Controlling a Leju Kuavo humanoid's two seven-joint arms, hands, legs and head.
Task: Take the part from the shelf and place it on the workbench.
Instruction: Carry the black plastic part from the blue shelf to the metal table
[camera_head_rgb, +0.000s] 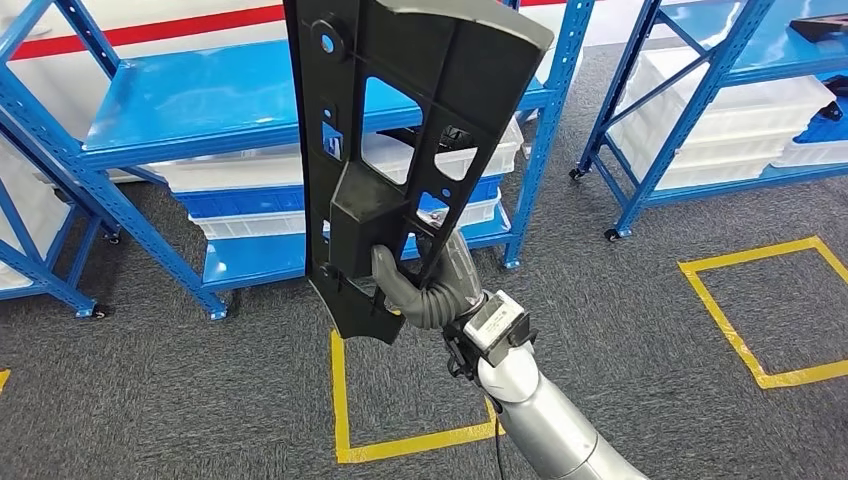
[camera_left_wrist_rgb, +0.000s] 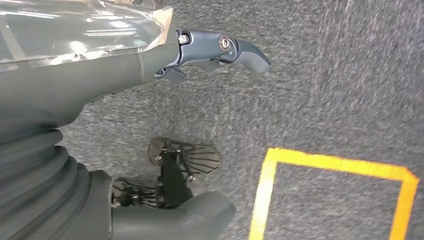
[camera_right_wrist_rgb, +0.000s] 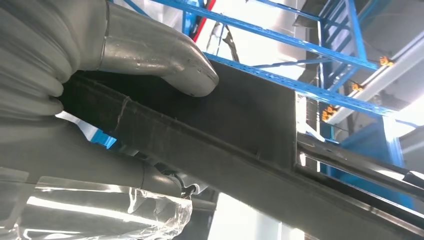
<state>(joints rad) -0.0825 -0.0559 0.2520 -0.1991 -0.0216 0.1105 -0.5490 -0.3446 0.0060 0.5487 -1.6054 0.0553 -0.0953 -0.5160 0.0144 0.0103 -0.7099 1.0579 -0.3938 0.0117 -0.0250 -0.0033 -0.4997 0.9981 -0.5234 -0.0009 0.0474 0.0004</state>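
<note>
Right hand (camera_head_rgb: 432, 290) grips the tall black part (camera_head_rgb: 400, 150) near its bottom edge, held upright before the shelf (camera_head_rgb: 200, 110); top-heavy, it may swing or slip. Left hand (camera_left_wrist_rgb: 150, 65) hangs empty, fingers apart

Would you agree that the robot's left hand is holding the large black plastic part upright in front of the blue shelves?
Not quite: it is the right hand that holds the black plastic part upright in front of the blue shelves, as the head view shows. The left hand holds nothing and hangs over the grey carpet, seen in the left wrist view.
</note>
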